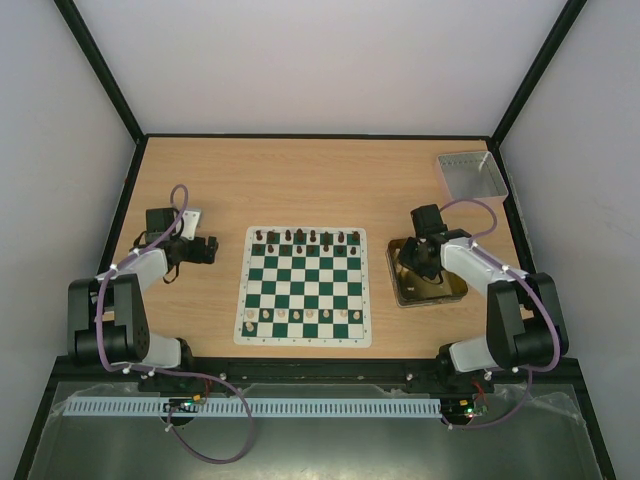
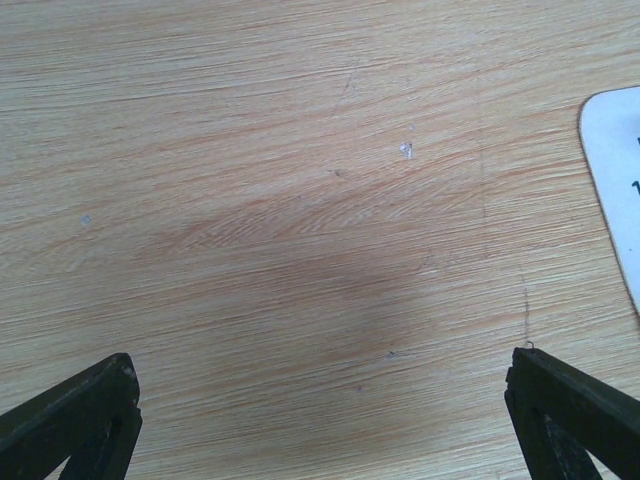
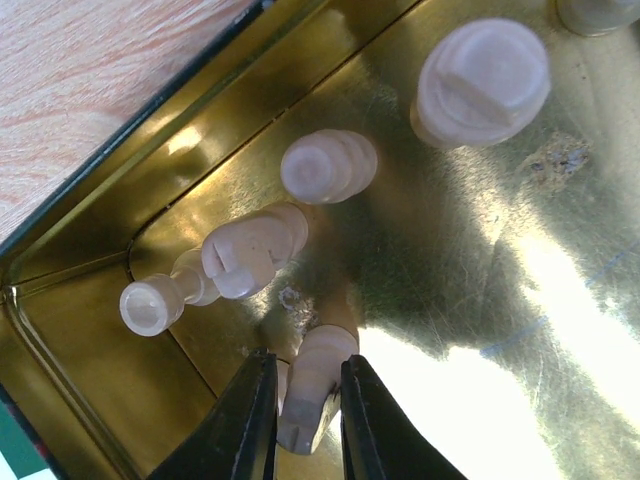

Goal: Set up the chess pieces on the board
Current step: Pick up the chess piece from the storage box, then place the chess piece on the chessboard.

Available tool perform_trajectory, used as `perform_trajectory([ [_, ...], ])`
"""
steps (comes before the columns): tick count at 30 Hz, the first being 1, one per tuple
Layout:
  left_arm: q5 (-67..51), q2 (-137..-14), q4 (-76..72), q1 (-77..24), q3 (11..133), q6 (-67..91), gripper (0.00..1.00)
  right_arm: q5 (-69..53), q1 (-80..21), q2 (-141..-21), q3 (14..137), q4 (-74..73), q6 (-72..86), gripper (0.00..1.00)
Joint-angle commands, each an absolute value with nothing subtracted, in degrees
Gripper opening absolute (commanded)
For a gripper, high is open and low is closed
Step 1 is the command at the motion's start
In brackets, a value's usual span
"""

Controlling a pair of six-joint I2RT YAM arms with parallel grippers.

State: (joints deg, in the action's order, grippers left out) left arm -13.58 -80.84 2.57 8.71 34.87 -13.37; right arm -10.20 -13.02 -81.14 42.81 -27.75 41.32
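Chess piece (image 3: pixel 318 362), cream, standing by corner of gold tin (image 3: pixel 90 350), being pinched by right gripper (image 3: pixel 307 372); left gripper (image 2: pixel 322 368) gaping wide.

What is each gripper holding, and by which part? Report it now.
The right gripper pinches one cream chess piece across its body, inside the gold tin. The left gripper is open above the table, holding nothing.

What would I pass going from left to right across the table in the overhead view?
left gripper → board → gold tin → grey tray, set farther back near the corner
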Motion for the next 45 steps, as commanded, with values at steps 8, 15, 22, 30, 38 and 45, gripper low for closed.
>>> perform_trajectory([
  [8, -15.3, -81.6, 4.1, 8.8, 36.4, -14.1, 0.99, -7.7, -12.8, -79.8, 42.8, -30.3, 41.0, 0.05],
  [15, -15.4, -81.7, 4.1, 8.9, 36.4, -14.1, 0.99, -5.0, -13.0, -77.7, 43.5, -32.8, 41.0, 0.02],
  [22, -15.5, -81.7, 4.1, 8.8, 36.4, -14.1, 0.99, 3.6, -17.9, -73.3, 47.1, -39.1, 41.7, 0.02],
  [30, -15.3, -81.7, 4.0, 8.8, 36.4, -14.0, 0.99, 9.4, -36.3, -71.2, 59.4, -49.4, 49.2, 0.02],
  [38, -15.1, -81.5, 3.9, 8.9, 36.3, -13.8, 0.99, 11.4, -61.8, -80.7, 70.7, -52.5, 61.5, 0.02],
  [45, -14.1, -81.3, 3.4, 8.9, 36.1, -13.2, 1.00, 6.7, -74.9, -95.6, 80.1, -50.9, 64.9, 0.02],
])
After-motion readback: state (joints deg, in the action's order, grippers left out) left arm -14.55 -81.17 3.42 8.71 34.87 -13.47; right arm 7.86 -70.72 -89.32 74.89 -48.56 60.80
